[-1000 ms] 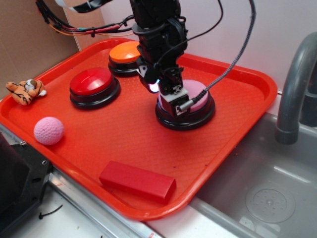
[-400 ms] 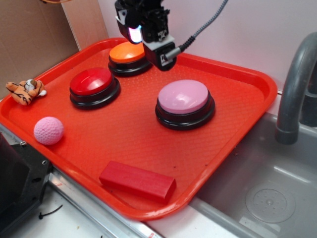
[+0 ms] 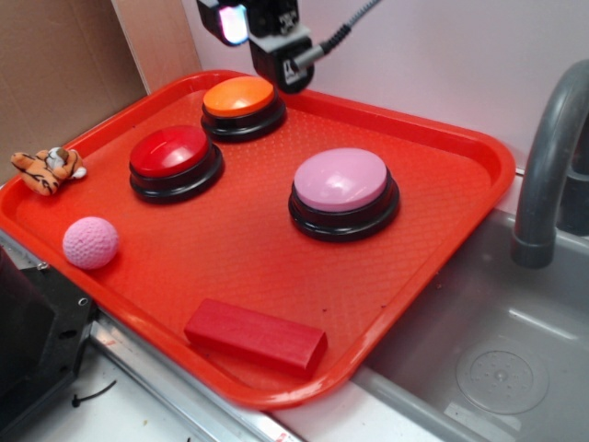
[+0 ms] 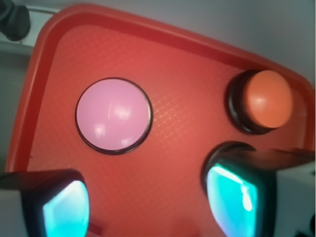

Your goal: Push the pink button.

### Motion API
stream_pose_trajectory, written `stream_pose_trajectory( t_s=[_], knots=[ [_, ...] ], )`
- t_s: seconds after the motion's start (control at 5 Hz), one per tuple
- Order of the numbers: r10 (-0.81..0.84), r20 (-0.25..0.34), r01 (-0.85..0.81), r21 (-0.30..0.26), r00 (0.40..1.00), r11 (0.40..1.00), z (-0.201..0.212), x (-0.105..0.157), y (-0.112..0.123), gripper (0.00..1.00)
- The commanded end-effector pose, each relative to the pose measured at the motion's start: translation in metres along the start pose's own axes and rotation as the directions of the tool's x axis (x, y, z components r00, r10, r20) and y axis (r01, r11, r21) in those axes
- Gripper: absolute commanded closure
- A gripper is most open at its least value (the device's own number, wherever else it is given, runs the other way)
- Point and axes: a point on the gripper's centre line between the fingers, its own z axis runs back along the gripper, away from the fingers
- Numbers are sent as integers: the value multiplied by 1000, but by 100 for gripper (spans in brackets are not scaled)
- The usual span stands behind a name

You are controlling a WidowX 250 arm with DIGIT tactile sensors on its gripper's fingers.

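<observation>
My gripper (image 3: 262, 41) is up above the middle of the tray, touching nothing. Fingers (image 4: 64, 210) spread wide, nothing between them. Pink button (image 3: 341, 180) sits right of tray centre, clear of me. Red button (image 3: 171, 153) near the left edge.
</observation>
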Motion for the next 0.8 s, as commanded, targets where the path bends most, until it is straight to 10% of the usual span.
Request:
stream_pose_trajectory(
  t_s=[0.0, 0.6],
  knots=[
    [21, 76, -20, -18, 997, 1000, 33, -2, -2, 0],
    [54, 88, -53, -15, 995, 998, 63, -22, 0, 0]
  ],
)
